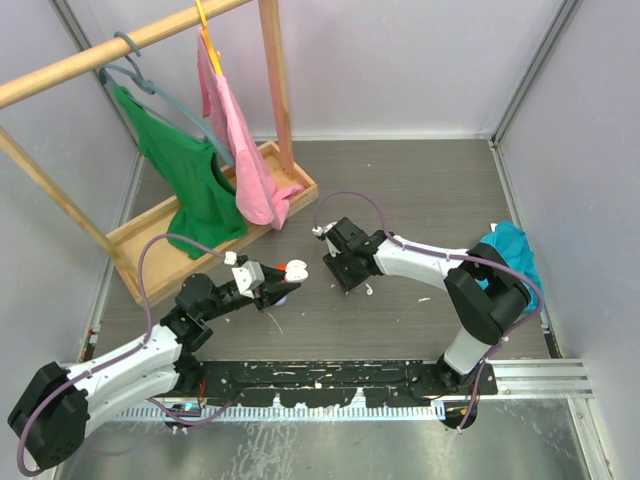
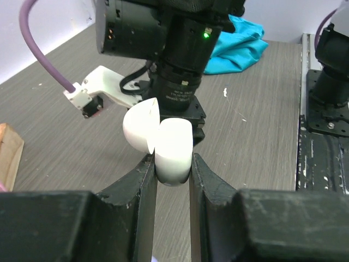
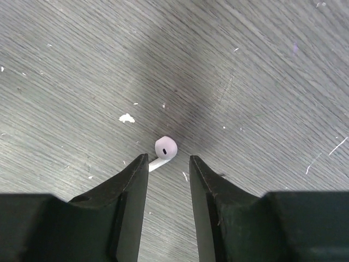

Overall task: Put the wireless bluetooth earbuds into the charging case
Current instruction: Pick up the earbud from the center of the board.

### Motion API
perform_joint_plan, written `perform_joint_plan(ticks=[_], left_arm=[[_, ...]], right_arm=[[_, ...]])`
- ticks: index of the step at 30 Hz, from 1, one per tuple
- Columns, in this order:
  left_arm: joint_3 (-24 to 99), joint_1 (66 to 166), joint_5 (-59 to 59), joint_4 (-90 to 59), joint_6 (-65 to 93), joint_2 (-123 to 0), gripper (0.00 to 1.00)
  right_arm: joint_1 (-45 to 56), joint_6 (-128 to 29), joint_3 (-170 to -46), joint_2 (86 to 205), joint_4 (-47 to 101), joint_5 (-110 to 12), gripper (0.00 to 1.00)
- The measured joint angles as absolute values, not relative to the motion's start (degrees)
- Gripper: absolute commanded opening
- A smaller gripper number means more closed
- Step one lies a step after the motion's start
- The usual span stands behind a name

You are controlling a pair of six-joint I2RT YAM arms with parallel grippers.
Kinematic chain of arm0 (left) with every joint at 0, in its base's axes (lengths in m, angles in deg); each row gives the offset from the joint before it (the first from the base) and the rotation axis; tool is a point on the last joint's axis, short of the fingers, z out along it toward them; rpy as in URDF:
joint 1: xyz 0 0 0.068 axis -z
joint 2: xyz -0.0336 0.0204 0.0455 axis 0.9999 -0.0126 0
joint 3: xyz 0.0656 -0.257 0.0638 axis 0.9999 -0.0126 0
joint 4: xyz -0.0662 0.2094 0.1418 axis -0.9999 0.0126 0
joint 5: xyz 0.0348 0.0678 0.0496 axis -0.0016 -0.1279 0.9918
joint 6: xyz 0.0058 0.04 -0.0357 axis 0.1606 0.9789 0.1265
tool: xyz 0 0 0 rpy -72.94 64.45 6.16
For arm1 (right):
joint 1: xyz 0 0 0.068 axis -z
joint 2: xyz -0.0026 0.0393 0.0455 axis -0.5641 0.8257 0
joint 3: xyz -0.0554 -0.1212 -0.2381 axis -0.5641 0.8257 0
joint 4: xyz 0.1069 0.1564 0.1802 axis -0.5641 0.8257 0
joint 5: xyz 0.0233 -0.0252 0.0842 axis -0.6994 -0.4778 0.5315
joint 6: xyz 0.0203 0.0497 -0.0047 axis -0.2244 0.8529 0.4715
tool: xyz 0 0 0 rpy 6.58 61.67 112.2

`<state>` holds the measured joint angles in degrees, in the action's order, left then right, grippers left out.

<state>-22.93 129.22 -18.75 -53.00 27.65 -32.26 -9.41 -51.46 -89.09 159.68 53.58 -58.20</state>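
The left claw is gripping the charging case, and it's gripping tight: both fingers are pressing on the sides of the white shell. The case is sitting upright between the tips, with its rounded lid hanging open and tipped off to one side of the claw. Right beyond the case, the right arm's black wrist is filling the left claw's view.

Over to the right claw. It's pointing straight down at the surface, jaws standing apart, gripping nothing. A pale earbud is lying on the surface just ahead of the gap between the tips. Its round head is showing a small dark slot, and its short stem is running back toward one finger. I can't tell whether that finger is touching it.

From overhead, the two claws are sitting near each other, the case pointing at the right claw. A teal cloth is lying well behind the right claw, by that arm's elbow.
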Motion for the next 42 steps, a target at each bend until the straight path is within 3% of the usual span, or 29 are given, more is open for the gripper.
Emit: perform_joint_plan(ticks=[14, 26, 32, 42], left_arm=[[-24.57, 129.22, -21.28, -51.74, 29.47, -29.53, 0.0], [-25.16, 129.22, -21.78, -51.65, 30.71, -29.11, 0.0], [-25.16, 129.22, -21.81, -51.65, 30.91, -29.68, 0.0], [-25.16, 129.22, -22.4, -52.28, 30.82, -32.67, 0.0]], right_arm=[[-9.43, -49.84, -90.59, 160.18, 55.6, -58.18, 0.42], [-9.43, -50.08, -93.13, 164.2, 56.19, -58.03, 0.31], [-9.43, -50.47, -93.76, 164.79, 56.56, -57.87, 0.17], [-11.38, -52.92, -93.04, 158.41, 56.58, -60.23, 0.13]])
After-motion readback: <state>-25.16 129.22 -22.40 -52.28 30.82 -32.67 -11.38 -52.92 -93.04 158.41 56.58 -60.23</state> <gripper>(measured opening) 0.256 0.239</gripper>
